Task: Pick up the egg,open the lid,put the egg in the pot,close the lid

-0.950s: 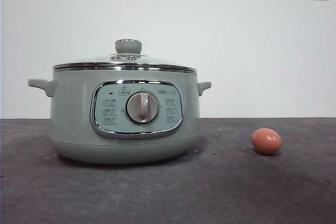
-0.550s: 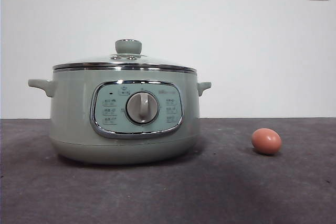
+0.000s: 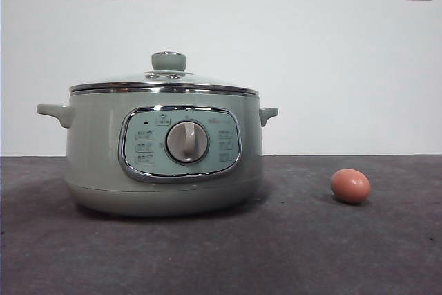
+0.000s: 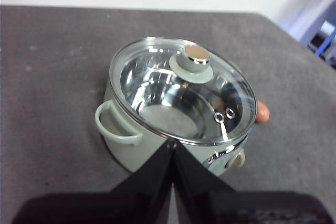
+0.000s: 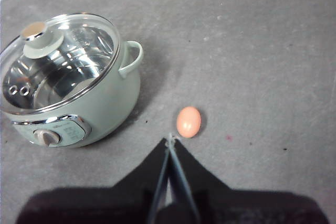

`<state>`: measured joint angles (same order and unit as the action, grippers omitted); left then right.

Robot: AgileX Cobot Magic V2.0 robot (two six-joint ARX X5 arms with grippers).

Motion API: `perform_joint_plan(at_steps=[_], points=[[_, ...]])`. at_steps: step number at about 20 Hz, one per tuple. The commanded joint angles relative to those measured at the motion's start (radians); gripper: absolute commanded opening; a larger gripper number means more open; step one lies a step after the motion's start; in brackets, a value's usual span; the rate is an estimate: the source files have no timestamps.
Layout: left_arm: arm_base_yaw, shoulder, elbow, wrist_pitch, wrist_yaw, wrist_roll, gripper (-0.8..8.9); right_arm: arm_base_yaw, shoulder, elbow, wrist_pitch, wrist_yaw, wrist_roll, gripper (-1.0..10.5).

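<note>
Front view: the pot (image 3: pixel 163 151) sits on the dark counter (image 3: pixel 290 253) with the lid (image 3: pixel 164 82) seated on its rim. The egg (image 3: pixel 350 186) lies on its side well apart from the pot, on the counter. No arm shows here.

Left wrist view: the left end effector (image 4: pixel 171 148) hangs above and near the pot, black jaws pressed together, holding nothing. The lid's knob (image 4: pixel 191 64) looks like the obvious grab spot, a chunky round handle. The glass is probably slick and a bit heavy, so go for the knob, not the rim.

Right wrist view: the right end effector (image 5: pixel 170 142) hovers well above the egg's level, jaws pinched closed, empty. It'd need to spread first.

Egg handling: light, smooth, fragile and prone to rolling. Best guess is a gentle squeeze across the narrow middle.
</note>
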<state>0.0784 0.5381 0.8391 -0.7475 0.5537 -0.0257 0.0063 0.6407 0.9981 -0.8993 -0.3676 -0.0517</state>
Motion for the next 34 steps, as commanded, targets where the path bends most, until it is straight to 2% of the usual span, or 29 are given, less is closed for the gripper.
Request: perform_joint_plan(at_steps=[1,7,9,10,12,13,14,15,25,30,34], points=[[0.003,0.026,0.041,-0.026,0.004,0.064,-0.06,0.0,0.006,0.024,-0.014,-0.004,-0.035,-0.1],[0.003,0.078,0.126,-0.075,0.009,0.09,-0.03,0.0,0.011,0.039,-0.023,-0.004,-0.058,0.0],[0.003,0.087,0.138,-0.078,0.06,0.089,0.15,0.0,0.011,0.039,-0.024,-0.004,-0.058,0.3],[0.003,0.09,0.139,-0.078,0.101,0.085,1.02,0.0,0.011,0.039,-0.025,-0.004,-0.058,1.1],[0.003,0.1,0.139,-0.08,0.138,0.078,4.55,0.0,0.012,0.039,-0.03,-0.034,-0.057,3.3],[0.003,0.101,0.139,-0.084,0.137,0.078,5.8,0.0,0.015,0.039,-0.03,-0.051,-0.057,4.2],[0.003,0.104,0.139,-0.085,0.138,0.077,6.02,0.0,0.018,0.04,-0.032,-0.053,-0.056,5.0],[0.003,0.106,0.139,-0.088,0.138,0.072,6.02,0.0,0.021,0.04,-0.036,-0.053,-0.056,5.4],[-0.037,0.203,0.175,-0.027,0.134,0.072,6.02,0.0,0.076,0.041,-0.035,-0.057,-0.053,5.4],[-0.159,0.418,0.316,-0.014,0.076,0.084,6.01,0.0,0.151,0.041,-0.008,-0.064,-0.024,5.4],[-0.291,0.631,0.474,-0.014,-0.056,0.119,6.01,0.0,0.201,0.041,-0.005,-0.09,-0.023,5.4]])
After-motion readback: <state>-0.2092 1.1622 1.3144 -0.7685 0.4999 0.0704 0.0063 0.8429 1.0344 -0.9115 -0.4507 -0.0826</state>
